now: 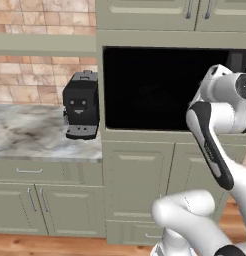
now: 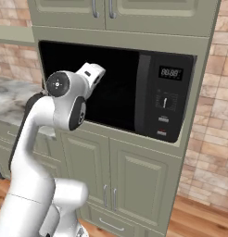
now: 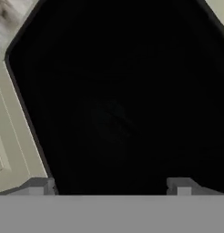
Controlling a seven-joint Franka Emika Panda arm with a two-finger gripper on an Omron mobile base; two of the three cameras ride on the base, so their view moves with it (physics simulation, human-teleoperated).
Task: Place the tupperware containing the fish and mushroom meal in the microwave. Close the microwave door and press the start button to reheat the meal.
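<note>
We see the microwave (image 2: 164,99) in smooth black plastic with a faint sheen, its door (image 2: 88,88) a dark glossy pane. The cabinets (image 1: 137,180) look matt, painted grey-green. The counter (image 1: 35,132) reads as polished veined marble, the wall (image 1: 40,75) as rough brick tile, the floor (image 2: 199,215) as varnished wood.

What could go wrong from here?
1. The gripper is open with nothing between its tips, facing the microwave door. The door is too dark to confirm the tub is seated.
2. The hand sits in front of the closed door, so moving forward before retracting would likely hit the door.
3. A careless sideways retreat could brush the button strip.
</note>
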